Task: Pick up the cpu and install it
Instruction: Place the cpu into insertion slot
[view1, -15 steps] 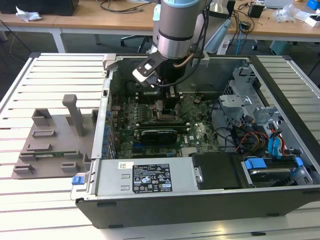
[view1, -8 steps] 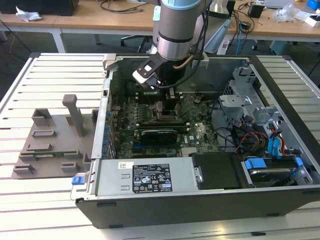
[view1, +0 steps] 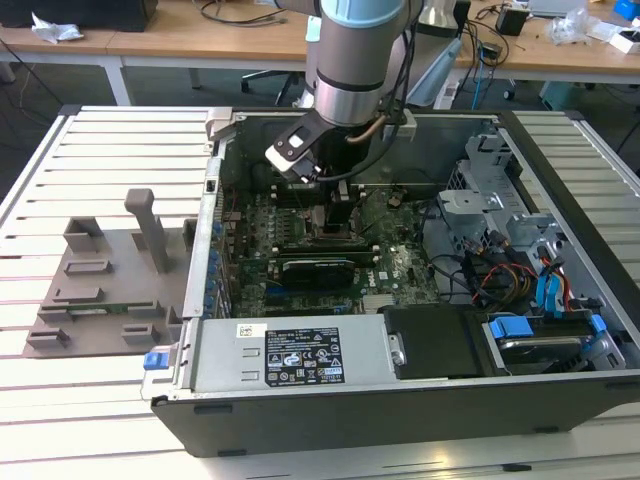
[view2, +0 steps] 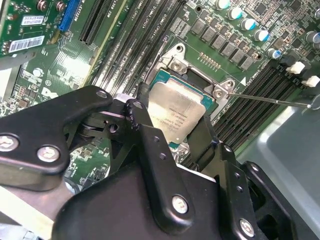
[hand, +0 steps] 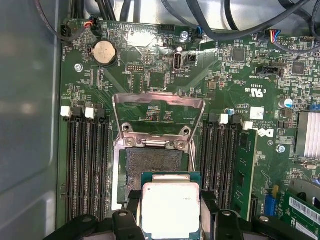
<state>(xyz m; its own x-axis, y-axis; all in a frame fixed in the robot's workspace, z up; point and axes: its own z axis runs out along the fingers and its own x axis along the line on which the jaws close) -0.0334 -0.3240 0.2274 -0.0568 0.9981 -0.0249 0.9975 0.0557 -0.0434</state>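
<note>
The cpu (hand: 171, 210), a flat square chip with a silver-grey top and a green rim, is gripped by two opposite edges between my black fingers (hand: 127, 216). My gripper (hand: 171, 220) is shut on it. It hangs just over the near part of the open socket (hand: 155, 167), whose metal load plate (hand: 159, 100) is swung up and back. In the second wrist view the cpu (view2: 176, 112) lies within the socket frame (view2: 176, 62), with a finger (view2: 142, 125) on each side. In the exterior view my gripper (view1: 338, 222) is low inside the computer case (view1: 420, 400), over the motherboard.
Memory slots (hand: 87, 165) flank the socket on both sides. An expansion card (view1: 315, 268) sits just in front of the gripper. A power supply (view1: 300, 355), a drive cage (view1: 505, 215) and cables (view1: 500, 275) crowd the case. A grey fixture tray (view1: 100, 285) lies outside it, at the exterior view's left.
</note>
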